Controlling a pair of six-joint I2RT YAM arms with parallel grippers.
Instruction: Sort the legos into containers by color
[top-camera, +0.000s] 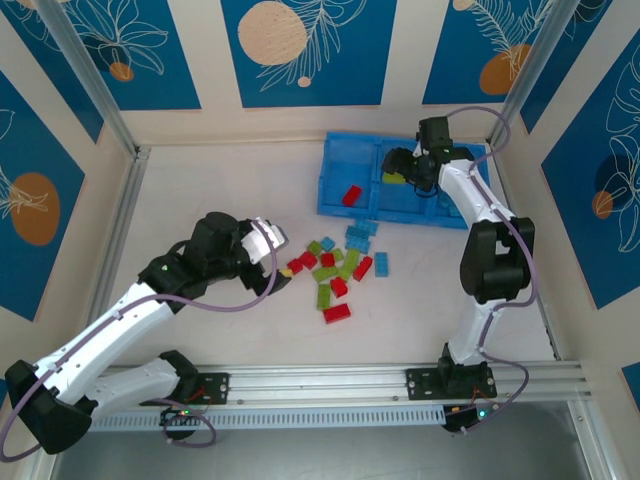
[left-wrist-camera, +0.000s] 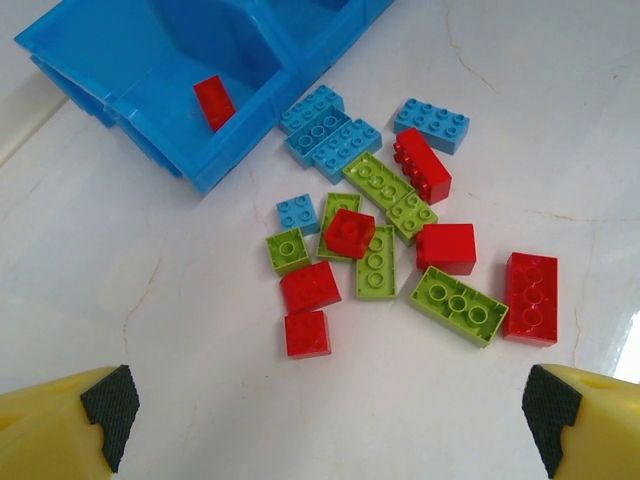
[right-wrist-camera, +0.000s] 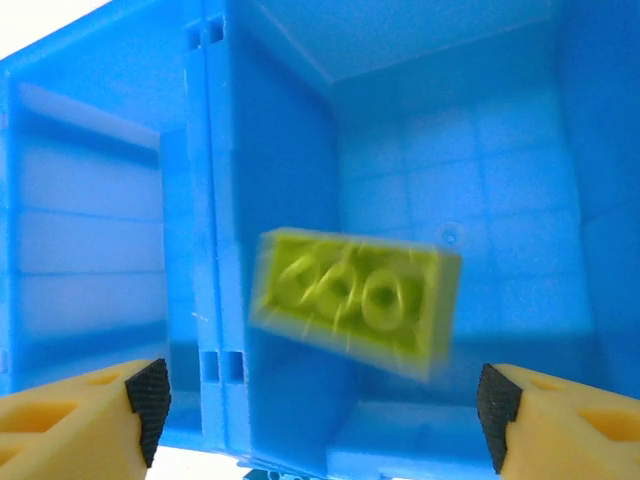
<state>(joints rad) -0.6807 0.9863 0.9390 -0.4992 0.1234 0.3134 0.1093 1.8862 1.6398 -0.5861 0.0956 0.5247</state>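
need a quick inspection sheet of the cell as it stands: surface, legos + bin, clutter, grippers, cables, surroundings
Surface: white table, hairline marks, no spills.
Job's things: loose pile of red, lime and blue legos on the table beside the blue bin. One red lego lies in the compartment at the left end in the top view. One lime lego, blurred, hangs over a compartment, apparently dropping.
Clutter: nothing seen.
Grippers: left gripper open above the pile. Right gripper open over the bin, fingers clear of the lime lego.
Cables: purple cables loop along both arms, off the legos.
Surroundings: blue leaf-print wall panels; metal rail at the near edge.
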